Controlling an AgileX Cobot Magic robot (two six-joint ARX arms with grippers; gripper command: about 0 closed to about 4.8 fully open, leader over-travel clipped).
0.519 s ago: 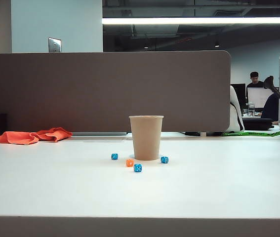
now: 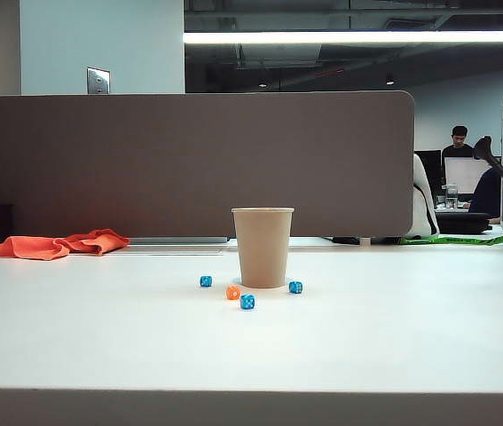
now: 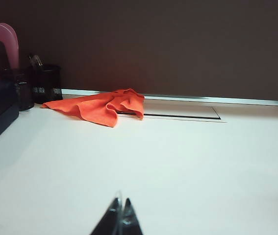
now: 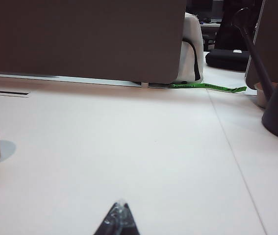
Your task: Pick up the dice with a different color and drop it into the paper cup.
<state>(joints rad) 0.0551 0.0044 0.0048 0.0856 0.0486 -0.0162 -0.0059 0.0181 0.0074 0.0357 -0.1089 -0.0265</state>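
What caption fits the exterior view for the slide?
Start state: orange die and three blue dice lie around the upright paper cup on the white table; no arm in frame.

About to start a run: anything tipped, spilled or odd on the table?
Nothing stands out. The paper cup stands upright, the orange die and three blue dice lie by its base. An orange cloth lies crumpled far off. Left tool and right tool are shut, empty.
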